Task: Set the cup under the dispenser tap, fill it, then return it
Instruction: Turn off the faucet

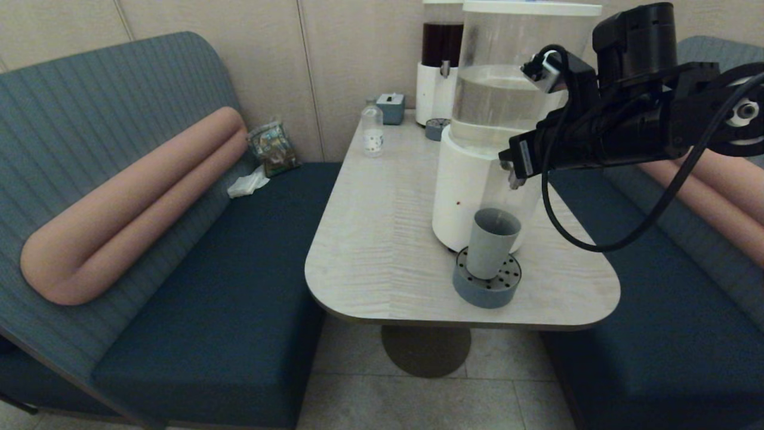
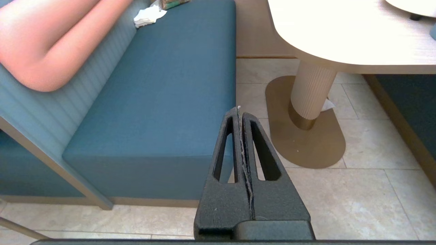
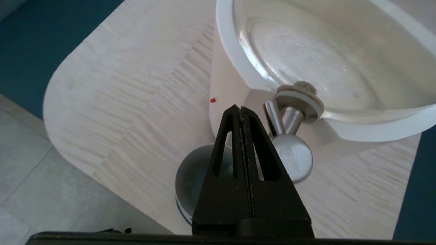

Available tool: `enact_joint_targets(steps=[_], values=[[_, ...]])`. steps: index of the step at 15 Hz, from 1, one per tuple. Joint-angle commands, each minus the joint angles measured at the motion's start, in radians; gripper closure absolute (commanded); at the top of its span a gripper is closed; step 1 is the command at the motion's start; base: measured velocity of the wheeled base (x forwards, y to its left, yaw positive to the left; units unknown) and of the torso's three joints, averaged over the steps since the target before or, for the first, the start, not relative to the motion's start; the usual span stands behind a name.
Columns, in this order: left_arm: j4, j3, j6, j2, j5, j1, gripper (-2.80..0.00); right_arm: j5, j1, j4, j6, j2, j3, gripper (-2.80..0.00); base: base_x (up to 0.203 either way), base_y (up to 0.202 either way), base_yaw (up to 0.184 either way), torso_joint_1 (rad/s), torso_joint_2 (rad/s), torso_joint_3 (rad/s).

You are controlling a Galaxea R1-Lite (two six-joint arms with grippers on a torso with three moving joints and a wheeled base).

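Note:
The grey-blue cup (image 1: 492, 242) stands upright on the round perforated tray (image 1: 484, 291) in front of the large dispenser's white base (image 1: 456, 191). In the right wrist view the cup's open mouth (image 3: 192, 173) lies below the brushed-metal dispenser tap (image 3: 293, 158). My right gripper (image 3: 240, 108) is shut with nothing in it. Its tips hang above the cup, close beside the tap's lever (image 3: 273, 117); I cannot tell whether they touch. In the head view the right gripper (image 1: 513, 178) partly covers the tap. My left gripper (image 2: 239, 110) is shut and empty, parked above table height in front of the bench.
The table (image 1: 382, 239) also carries a slimmer dark-tank dispenser (image 1: 440, 60), a small clear bottle (image 1: 372, 134), a grey box (image 1: 391, 107) and a second small tray (image 1: 437, 128) at the back. Blue benches (image 1: 239, 286) flank the table on both sides.

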Motion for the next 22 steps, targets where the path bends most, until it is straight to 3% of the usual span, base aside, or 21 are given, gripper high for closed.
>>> enact_joint_targets(steps=[1,22], values=[[0.0,0.0,0.0,0.0,0.0,0.0,0.0,-0.017,0.001,0.002,-0.001,0.018,-0.01,0.0,0.0,0.0,0.0,0.0,0.0,0.0],[0.0,0.0,0.0,0.0,0.0,0.0,0.0,-0.037,-0.017,0.002,0.0,0.028,-0.034,0.0,0.0,0.0,0.0,0.0,0.0,0.0]])
